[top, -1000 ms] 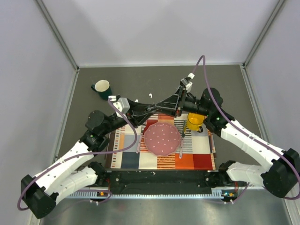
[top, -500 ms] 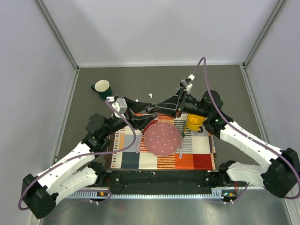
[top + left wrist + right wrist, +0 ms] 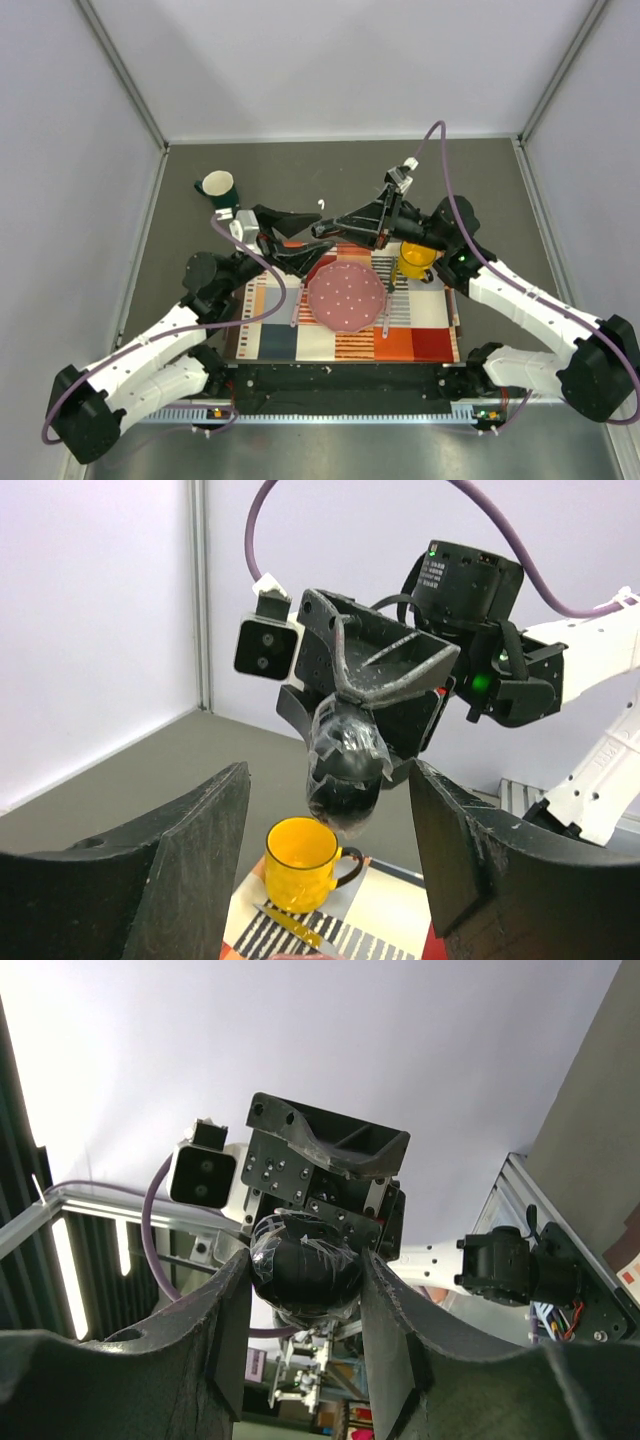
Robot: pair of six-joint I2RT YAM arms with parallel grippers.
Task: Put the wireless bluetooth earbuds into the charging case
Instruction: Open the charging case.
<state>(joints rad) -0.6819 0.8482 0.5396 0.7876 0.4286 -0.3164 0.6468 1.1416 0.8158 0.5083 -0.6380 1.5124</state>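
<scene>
Inspector: Grey table (image 3: 480, 190), pale walls on three sides. Report claw status.

Operator: Right claw (image 3: 304, 1258) is closed on a black oval object (image 3: 345, 765) wrapped in clear film and holds it in the air. Left claw (image 3: 328, 772) stands open and holds nothing. Its fingers sit either side of that object, apart from it.

Inspector: Surroundings?

Operator: Below the claws lies a checked mat (image 3: 270, 340) carrying a pink plate (image 3: 345, 297). A yellow mug (image 3: 415, 258) stands at the mat's far right corner. A green mug (image 3: 218, 186) stands well apart, far left on the table.

Inspector: Task items?

Operator: One white speck, apparently an earbud (image 3: 322, 203), lies on bare table just beyond the claws. The charging case is the black oval object in the right claw.
</scene>
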